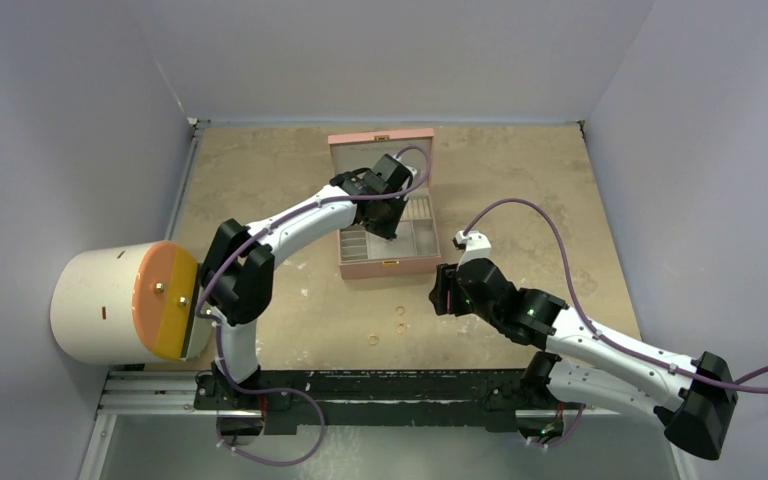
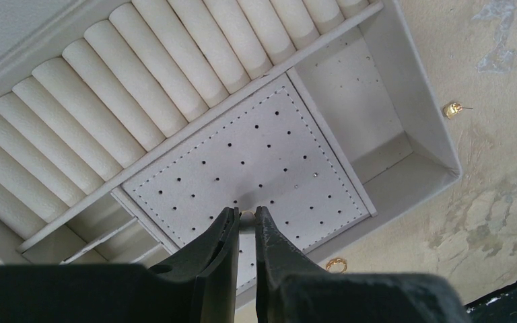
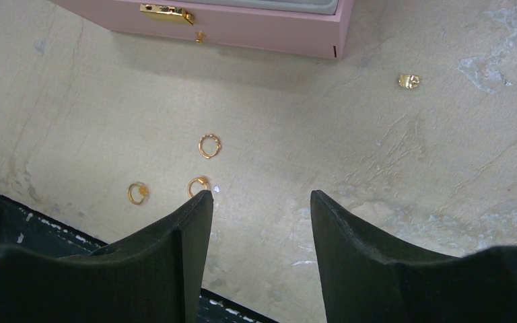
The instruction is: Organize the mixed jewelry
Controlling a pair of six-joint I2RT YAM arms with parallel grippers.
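left gripper (image 2: 246, 211) pinches gold stud (image 2: 248, 215) over perforated pad (image 2: 256, 155), to seat it; right gripper (image 3: 261, 199) open above loose rings (image 3: 209, 145).

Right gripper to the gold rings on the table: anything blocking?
Nothing visible. The right gripper is open above the table, and the three gold rings lie loose just ahead of one of its fingers, apart from one another. The pink box sits farther on, beyond them.
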